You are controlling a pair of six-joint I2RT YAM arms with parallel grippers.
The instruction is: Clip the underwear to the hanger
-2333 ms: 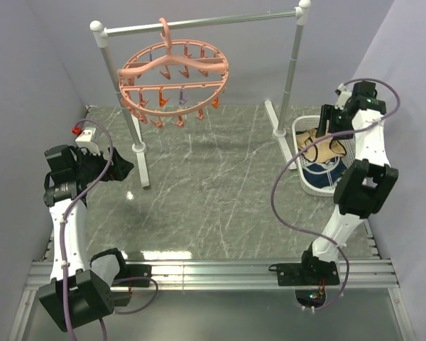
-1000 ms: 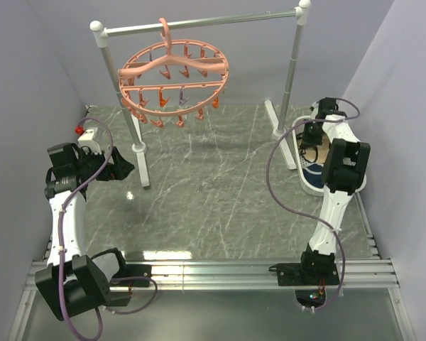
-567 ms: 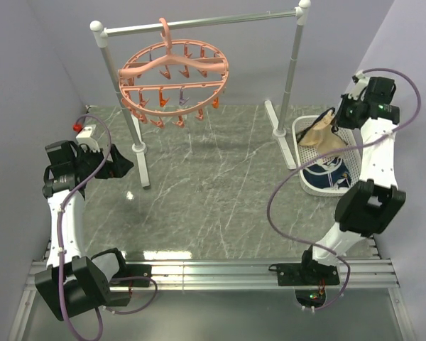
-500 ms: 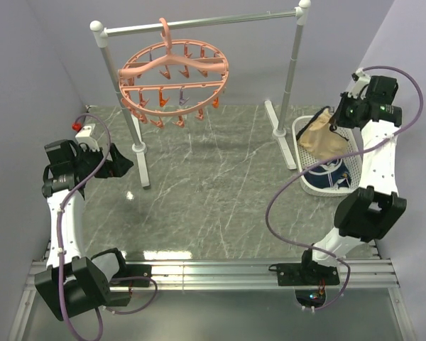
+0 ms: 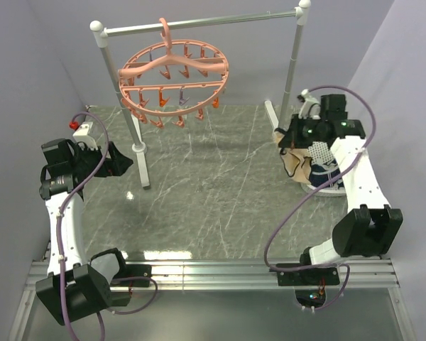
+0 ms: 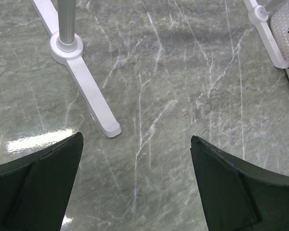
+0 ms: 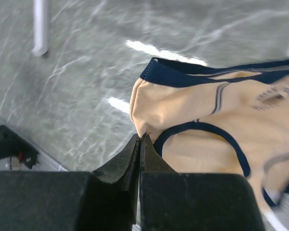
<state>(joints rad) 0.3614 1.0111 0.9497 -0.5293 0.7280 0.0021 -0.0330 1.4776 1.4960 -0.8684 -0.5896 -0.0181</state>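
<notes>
The beige underwear with navy trim hangs in the air from my right gripper, just left of the white basket. In the right wrist view the jaws are shut on a fold of the underwear, pinched at the tips of my right gripper. The salmon-pink round hanger with several dangling clips hangs by its hook from the rack's bar, far left of the underwear. My left gripper is open and empty near the rack's left foot; in its wrist view the left gripper frames bare marble.
The silver-and-white rack has a left post, a right post and white feet on the marble table. The basket holds dark blue fabric. Purple walls close in on both sides.
My right arm lifted the underwear out of the basket and swung it left and up, past the basket's left rim. The left arm has barely moved and stays open.
</notes>
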